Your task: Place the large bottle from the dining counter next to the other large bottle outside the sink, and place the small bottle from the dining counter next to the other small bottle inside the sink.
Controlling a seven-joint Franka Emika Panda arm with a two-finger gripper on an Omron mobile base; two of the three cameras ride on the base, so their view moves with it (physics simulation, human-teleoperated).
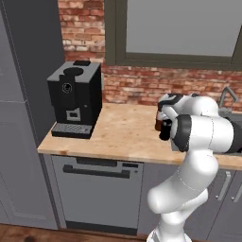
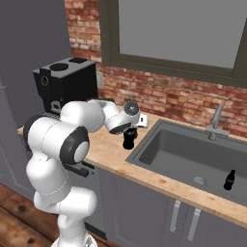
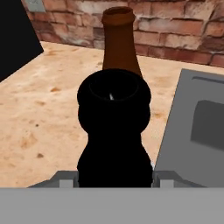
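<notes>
- Left base view: the white arm's gripper [image 1: 164,124] is low over the light wooden countertop [image 1: 118,130], just left of the grey metal sink [image 1: 231,116]. The glossy all-black large bottle is mostly hidden behind the wrist here, and a sliver of the tall brown cola bottle [image 1: 158,124] peeps out beside it. I cannot tell from this side whether the jaws are closed.
- Right base view: the black large bottle [image 2: 129,139] stands on the counter at the sink's [image 2: 159,144] near-left corner, under the hand [image 2: 129,126]. The risk I judge: it sits close to the basin's edge, so a skewed release or a sideways pull could tip it into the sink. The tiny all-black bottle [image 2: 229,180] stands inside the basin, far right, near the drain.
- Hand view: the black bottle [image 3: 114,131] sits between the fingers, which look partly closed around its body. The brown bottle [image 3: 119,41] is right behind it, perhaps touching; a nudge could knock it over.
- Room: red brick wall [image 2: 169,99], grey-framed window [image 1: 179,28], boxy black coffee machine [image 1: 75,99] on the far left, and grey cabinets [image 1: 97,194] below.
</notes>
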